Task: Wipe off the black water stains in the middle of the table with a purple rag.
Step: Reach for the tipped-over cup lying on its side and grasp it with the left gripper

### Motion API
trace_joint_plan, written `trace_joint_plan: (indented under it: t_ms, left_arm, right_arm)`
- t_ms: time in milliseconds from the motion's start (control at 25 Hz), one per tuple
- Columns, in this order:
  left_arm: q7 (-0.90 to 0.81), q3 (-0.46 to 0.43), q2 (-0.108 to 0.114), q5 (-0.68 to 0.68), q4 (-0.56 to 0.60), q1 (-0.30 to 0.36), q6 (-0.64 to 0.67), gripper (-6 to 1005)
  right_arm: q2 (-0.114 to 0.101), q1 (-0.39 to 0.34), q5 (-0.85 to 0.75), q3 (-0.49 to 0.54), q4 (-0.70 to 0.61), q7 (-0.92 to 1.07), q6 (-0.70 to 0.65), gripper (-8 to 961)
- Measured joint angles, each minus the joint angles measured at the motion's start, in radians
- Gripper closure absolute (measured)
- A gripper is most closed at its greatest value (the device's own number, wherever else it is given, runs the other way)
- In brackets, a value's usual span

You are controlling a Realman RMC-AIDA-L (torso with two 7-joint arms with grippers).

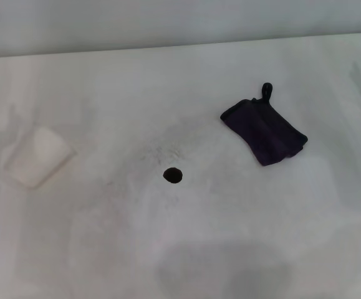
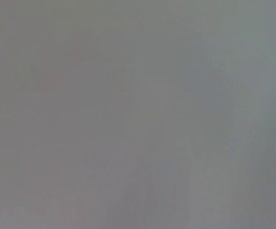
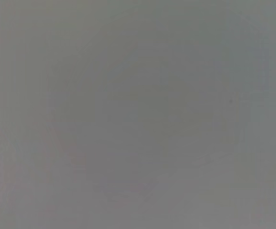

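In the head view a small round black water stain (image 1: 172,175) sits near the middle of the white table (image 1: 230,237). The purple rag (image 1: 264,129), dark and folded, lies to the right of the stain and farther back, with its small loop (image 1: 266,90) pointing to the far side. Rag and stain are well apart. Neither gripper shows in the head view. Both wrist views show only a flat grey field with nothing to make out.
A pale translucent cup (image 1: 38,156) lies on its side at the left of the table. Faint grey speckled smudges (image 1: 158,151) lie just behind the stain. The table's far edge (image 1: 180,45) runs across the top.
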Motion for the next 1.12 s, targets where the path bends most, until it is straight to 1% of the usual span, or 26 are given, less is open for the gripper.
trace_joint_plan:
  t_ms: [160,320,520,640,680,800,840,880,1000,1120]
  left_arm:
    - [0.0,0.021,0.001,0.0,0.001,-0.009,-0.007,106]
    - [0.001,0.023,0.003,0.001,0.001,-0.017,-0.011,106]
    - [0.0,0.023,0.006,0.002,-0.007,-0.027,-0.011,107]
    - [-0.044,0.021,0.011,0.002,-0.008,-0.029,-0.011,106]
    - [-0.084,0.02,0.015,0.003,-0.009,-0.029,-0.013,106]
    - [-0.223,0.022,0.037,0.022,-0.015,-0.033,-0.022,107]
    - [-0.31,0.022,0.059,0.056,-0.022,-0.038,-0.027,107]
    - [-0.366,0.021,0.074,0.085,-0.028,-0.043,-0.029,108]
    - [-0.563,0.019,0.133,0.184,-0.05,-0.069,-0.036,109]
    - [-0.8,0.021,0.212,0.329,-0.085,-0.105,-0.051,110]
  right_arm:
    - [-0.001,-0.014,0.001,0.0,-0.011,-0.002,-0.002,79]
    - [0.0,-0.017,0.003,0.0,-0.009,0.002,-0.004,79]
    - [0.007,-0.02,0.005,0.01,-0.009,0.002,-0.006,80]
    - [0.009,-0.02,0.006,0.011,-0.009,0.003,-0.013,80]
    - [0.009,-0.019,0.006,0.011,-0.009,0.004,-0.016,80]
    - [0.011,-0.011,0.007,0.012,-0.006,0.004,-0.022,80]
    - [0.011,-0.011,0.007,0.012,-0.006,0.004,-0.022,80]
    - [0.011,-0.01,0.007,0.012,-0.006,0.004,-0.024,80]
    - [0.012,-0.003,0.007,0.012,-0.006,0.004,-0.042,80]
    - [0.012,0.011,0.008,0.012,-0.006,0.004,-0.056,80]
